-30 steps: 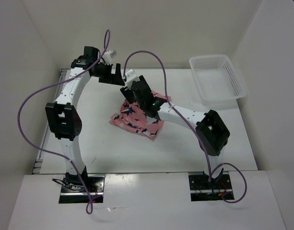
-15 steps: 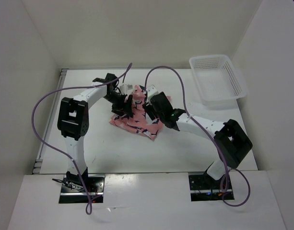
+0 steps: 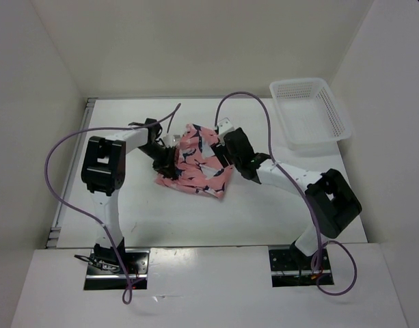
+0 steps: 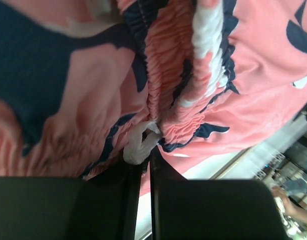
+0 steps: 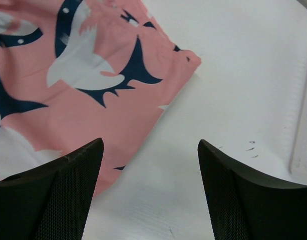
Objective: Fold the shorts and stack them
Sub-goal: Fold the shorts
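Near the surface's middle, left gripper jaws pinch the shorts' waistband, likely to steady the fold; right gripper jaws gape above one corner.

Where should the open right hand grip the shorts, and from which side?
Probably the shorts at their flat corner nearest the right hand, approached from the table side. That edge lies flat on the table, so one finger could slide under it, while the left hand pinches the gathered waistband.
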`<state>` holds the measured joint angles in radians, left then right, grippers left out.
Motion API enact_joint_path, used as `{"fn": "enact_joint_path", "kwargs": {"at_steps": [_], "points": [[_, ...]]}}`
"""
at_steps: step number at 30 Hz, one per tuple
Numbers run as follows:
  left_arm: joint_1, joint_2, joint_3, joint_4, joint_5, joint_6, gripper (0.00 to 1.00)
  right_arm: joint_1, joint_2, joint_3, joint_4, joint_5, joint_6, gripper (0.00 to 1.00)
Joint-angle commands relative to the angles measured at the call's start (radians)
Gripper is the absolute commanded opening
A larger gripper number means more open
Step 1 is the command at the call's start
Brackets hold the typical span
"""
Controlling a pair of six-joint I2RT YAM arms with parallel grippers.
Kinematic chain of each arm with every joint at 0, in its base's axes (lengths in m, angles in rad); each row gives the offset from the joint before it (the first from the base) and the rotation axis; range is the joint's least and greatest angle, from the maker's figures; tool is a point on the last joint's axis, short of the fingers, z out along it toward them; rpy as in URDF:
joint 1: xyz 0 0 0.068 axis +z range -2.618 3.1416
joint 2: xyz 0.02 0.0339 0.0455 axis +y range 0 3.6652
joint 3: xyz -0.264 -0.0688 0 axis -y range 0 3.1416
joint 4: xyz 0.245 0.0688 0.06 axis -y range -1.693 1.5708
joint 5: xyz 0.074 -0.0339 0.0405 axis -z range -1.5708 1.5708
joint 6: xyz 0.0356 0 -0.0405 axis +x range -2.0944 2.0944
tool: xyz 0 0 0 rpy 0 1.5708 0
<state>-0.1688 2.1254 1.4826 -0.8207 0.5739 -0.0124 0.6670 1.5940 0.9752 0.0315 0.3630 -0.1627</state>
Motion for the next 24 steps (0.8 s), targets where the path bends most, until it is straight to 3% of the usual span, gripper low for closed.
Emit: {"fn": "enact_joint_path", "kwargs": {"at_steps": [1, 2, 7, 9, 13, 20, 24], "points": [[0.003, -0.002, -0.073, 0.021, 0.013, 0.012, 0.16, -0.033, 0.001, 0.039, 0.094, -0.007, -0.04, 0.81], [0.003, -0.011, -0.085, 0.022, 0.035, 0.012, 0.2, -0.053, 0.021, 0.052, 0.103, -0.007, -0.04, 0.81], [0.012, -0.103, -0.108, 0.013, 0.191, 0.012, 0.8, -0.103, 0.093, 0.118, 0.122, -0.027, -0.06, 0.81], [0.022, -0.139, -0.096, -0.026, 0.213, 0.012, 0.98, -0.115, 0.118, 0.138, 0.122, -0.036, -0.06, 0.81], [0.067, -0.179, 0.029, -0.115, 0.23, 0.012, 1.0, -0.115, 0.127, 0.151, 0.122, -0.065, -0.034, 0.76], [-0.009, -0.102, 0.169, 0.024, -0.041, 0.012, 1.0, -0.115, 0.17, 0.129, 0.122, -0.095, -0.012, 0.67], [-0.041, -0.01, 0.267, 0.1, -0.111, 0.012, 1.0, -0.115, 0.188, 0.129, 0.122, -0.104, -0.001, 0.65]]}}
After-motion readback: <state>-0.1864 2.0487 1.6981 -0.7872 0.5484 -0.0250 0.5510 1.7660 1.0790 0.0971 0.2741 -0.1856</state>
